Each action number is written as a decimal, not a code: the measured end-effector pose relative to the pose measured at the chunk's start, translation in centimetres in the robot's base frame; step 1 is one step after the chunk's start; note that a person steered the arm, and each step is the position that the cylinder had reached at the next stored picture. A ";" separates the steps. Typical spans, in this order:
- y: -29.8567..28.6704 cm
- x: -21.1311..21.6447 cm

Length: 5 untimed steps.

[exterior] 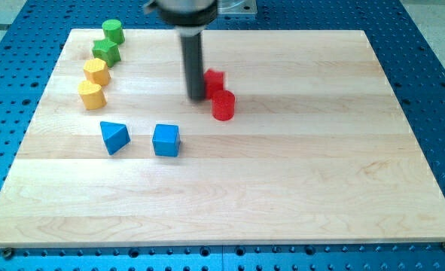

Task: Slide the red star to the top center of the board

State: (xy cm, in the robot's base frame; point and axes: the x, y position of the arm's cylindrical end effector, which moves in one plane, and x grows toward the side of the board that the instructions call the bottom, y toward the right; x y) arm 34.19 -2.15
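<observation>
Near the view's top centre of the pale wooden board [282, 188], my tip [197, 98] rests on the surface, the dark rod rising straight above it. I carry no pincer, only this rod, so nothing opens or closes and nothing is held. Just to the view's right of my tip, touching or nearly so, sits the red star-shaped block [214, 78], partly hidden behind the rod. Below and slightly right of it stands the red cylinder block [223, 105], close against the star.

Well apart, at the board's upper left, lie a green cylinder block [113, 32], a green star-like block [105, 52], a yellow block [96, 72] and another yellow block [91, 95], running downward in a line. Lower, left of centre, sit a blue triangular block [114, 137] and a blue cube [166, 140], side by side.
</observation>
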 end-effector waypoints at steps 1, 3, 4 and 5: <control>3.2 1.9; 4.6 -4.9; 4.5 -4.4; 9.1 -2.0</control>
State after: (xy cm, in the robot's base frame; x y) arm 32.14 6.94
